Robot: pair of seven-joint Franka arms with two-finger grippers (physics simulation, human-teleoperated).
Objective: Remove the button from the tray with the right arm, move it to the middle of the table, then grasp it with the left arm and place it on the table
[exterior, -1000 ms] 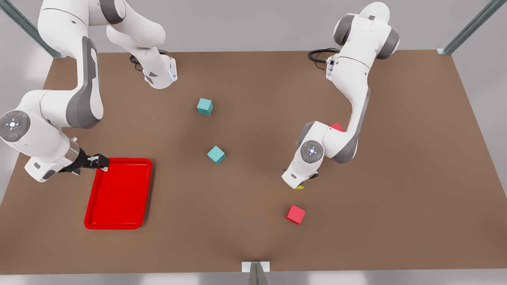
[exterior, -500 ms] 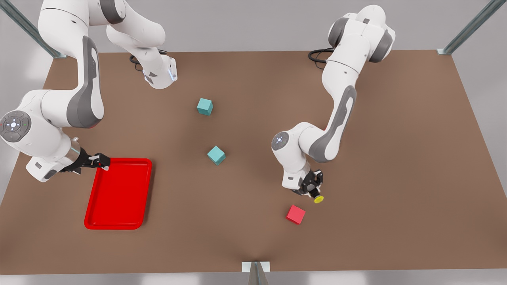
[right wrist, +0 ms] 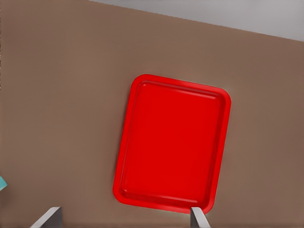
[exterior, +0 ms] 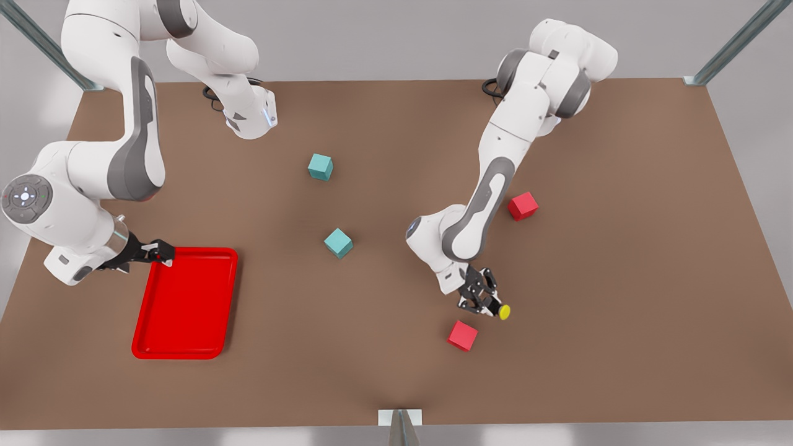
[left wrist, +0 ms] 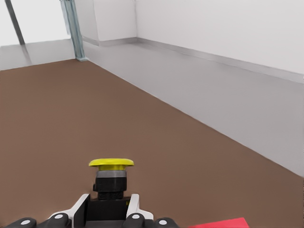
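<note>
Two steps remain: left tool [exterior: 489,303], clamped on the yellow-capped grey-based button [exterior: 503,312], must lower and release. Right tool [exterior: 162,253] waits spread-fingered at 11 o'clock of the empty shallow red tray [exterior: 184,347].

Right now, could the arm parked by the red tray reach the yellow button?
Probably not easily: the right gripper sits at the tray, open, while the left gripper holds the button far across the table.
</note>
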